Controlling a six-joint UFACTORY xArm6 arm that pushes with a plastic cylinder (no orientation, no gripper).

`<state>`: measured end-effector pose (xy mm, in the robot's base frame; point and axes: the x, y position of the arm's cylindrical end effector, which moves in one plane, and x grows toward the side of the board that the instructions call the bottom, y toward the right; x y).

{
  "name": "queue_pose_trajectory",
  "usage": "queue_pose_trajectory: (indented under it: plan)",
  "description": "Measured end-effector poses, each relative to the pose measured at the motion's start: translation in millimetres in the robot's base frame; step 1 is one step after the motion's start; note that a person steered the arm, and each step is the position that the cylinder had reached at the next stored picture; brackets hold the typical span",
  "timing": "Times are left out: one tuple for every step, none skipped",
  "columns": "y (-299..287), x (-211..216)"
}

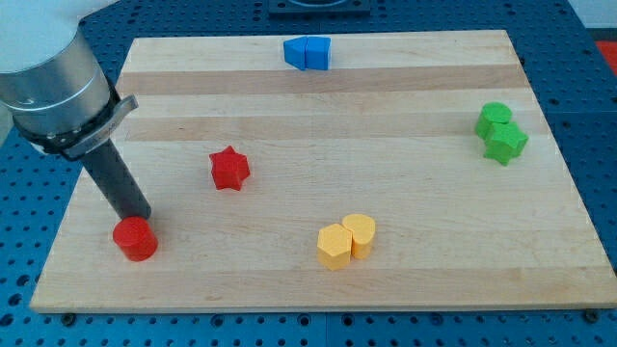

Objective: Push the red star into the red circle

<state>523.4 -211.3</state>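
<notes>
The red star (229,169) lies on the wooden board (405,260), left of the middle. The red circle (135,238), a short cylinder, sits near the board's lower left corner. My tip (141,216) is at the end of the dark rod and stands right at the red circle's upper edge, touching or nearly touching it. The star is up and to the right of the tip, well apart from it.
Two blue blocks (308,52) sit together at the top edge. Two green blocks (500,133) sit together at the right. A yellow hexagon (335,247) and a yellow heart (361,233) touch each other at the lower middle.
</notes>
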Motion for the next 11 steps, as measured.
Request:
queue_pose_trajectory:
  plan:
    - [1.0,-1.6]
    - [17.0,-6.7]
    - [51.7,-6.8]
    - [89.7,-8.5]
    - [128.5,-15.6]
    - [157.5,-30.6]
    - [162.0,-47.8]
    - [148.3,-70.5]
    - [125.8,-91.6]
    - [98.7,-94.7]
    - [88.2,-92.5]
